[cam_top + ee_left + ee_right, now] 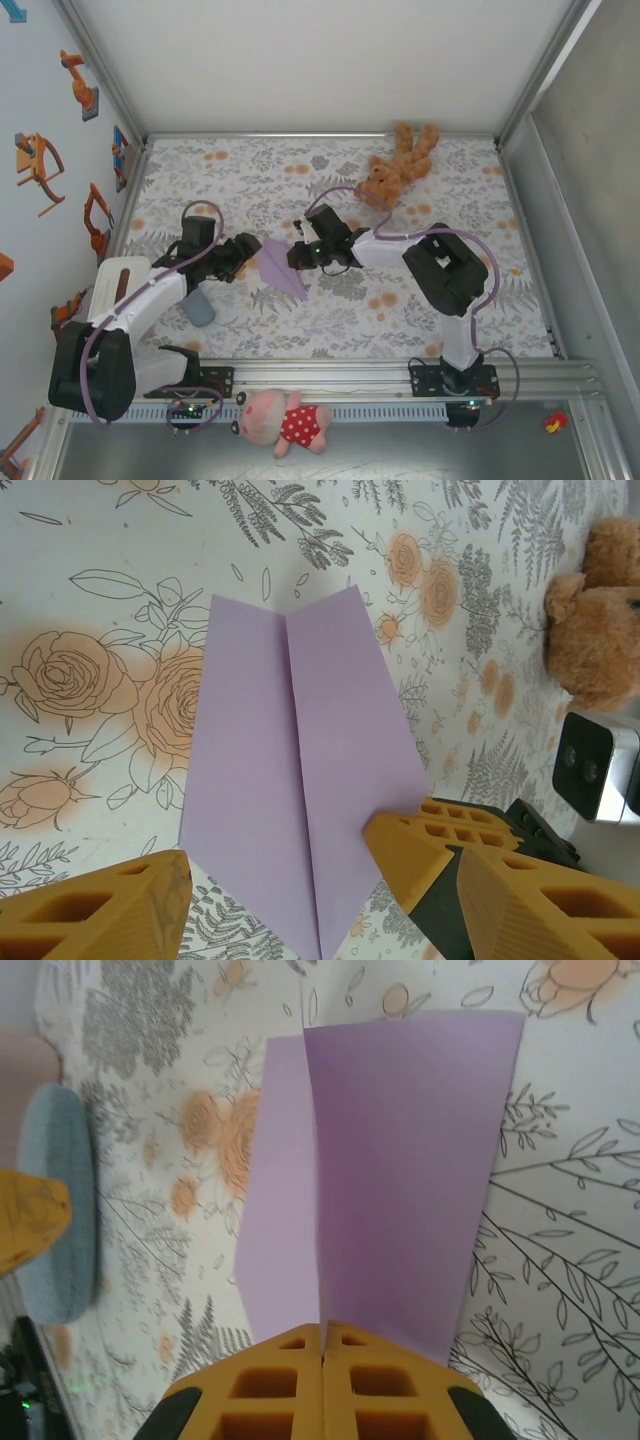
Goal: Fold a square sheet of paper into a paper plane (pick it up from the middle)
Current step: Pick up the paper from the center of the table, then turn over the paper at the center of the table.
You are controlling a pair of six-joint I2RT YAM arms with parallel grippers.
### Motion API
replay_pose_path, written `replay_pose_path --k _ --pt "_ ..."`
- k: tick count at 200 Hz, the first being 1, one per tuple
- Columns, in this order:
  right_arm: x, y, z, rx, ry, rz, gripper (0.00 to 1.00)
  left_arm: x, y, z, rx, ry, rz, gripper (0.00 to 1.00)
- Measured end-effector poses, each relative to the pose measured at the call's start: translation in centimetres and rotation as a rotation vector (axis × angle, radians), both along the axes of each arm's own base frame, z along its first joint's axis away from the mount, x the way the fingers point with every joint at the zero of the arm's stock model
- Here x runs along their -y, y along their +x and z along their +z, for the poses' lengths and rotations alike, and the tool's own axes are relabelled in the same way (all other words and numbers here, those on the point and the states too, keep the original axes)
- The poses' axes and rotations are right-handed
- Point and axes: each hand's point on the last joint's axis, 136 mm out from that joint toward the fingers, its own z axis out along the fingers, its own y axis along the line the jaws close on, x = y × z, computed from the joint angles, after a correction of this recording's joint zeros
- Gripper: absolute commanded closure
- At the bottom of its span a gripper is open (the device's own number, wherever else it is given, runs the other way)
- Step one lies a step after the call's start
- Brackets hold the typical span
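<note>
Table (423, 313): walls are closing it in at 9, 12 and 3 o'clock in the top view. Free cloth is lying around the work on all sides, widest toward 12 o'clock.

Teddy bear (397, 168): it is sitting at 1 o'clock from the work, well apart, and is not obstructing.

Paper plane (279, 268): it is lying mid-table between the 2 grippers (partly formed, 1 centre crease and 1 pointed end). In the top view its long axis is running from 11 o'clock to 5 o'clock, with the tip toward 5.

Right gripper (322, 1340): it is reaching in from 3 o'clock. Its fingers are pressed together with no gap, and the paper's near edge is running in under the tips. This is judged to be a pinch on the paper, though the contact itself is hidden.

Left gripper (325, 865): its fingers are standing wide apart and holding nothing. In its wrist view the plane is lying at 12 o'clock, with the crease running almost straight up and the tip pointing to 6 between the 2 fingers. It is judged the freer arm for the next crease. The right gripper's tip is crowding its 3 o'clock side, while 9 o'clock is staying open.

Grey-blue pad (200, 309): it is lying at 7 o'clock from the plane, near the left arm, and is to be avoided.
</note>
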Motion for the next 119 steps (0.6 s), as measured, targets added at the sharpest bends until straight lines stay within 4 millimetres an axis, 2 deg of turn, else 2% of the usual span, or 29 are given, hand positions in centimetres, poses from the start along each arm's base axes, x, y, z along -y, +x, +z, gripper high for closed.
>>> replay_pose_path --k 17,30,68,94,119 --pt "0.0 0.9 0.9 0.018 0.035 -0.015 1.00 0.2 0.0 0.9 0.023 -0.023 -0.008 0.28" --pt "0.1 1.7 2.3 0.037 0.082 -0.034 1.00 0.5 0.1 1.9 0.053 -0.054 -0.020 0.24" --pt "0.5 4.0 9.9 0.114 0.285 -0.092 1.00 2.2 0.5 5.4 0.156 -0.171 -0.080 0.14" --pt "0.3 3.9 14.0 0.134 0.394 -0.088 1.00 3.3 0.7 7.4 0.215 -0.239 -0.122 0.14" --pt "0.1 3.5 15.8 0.112 0.454 -0.078 1.00 4.2 1.0 9.2 0.272 -0.301 -0.167 0.19"
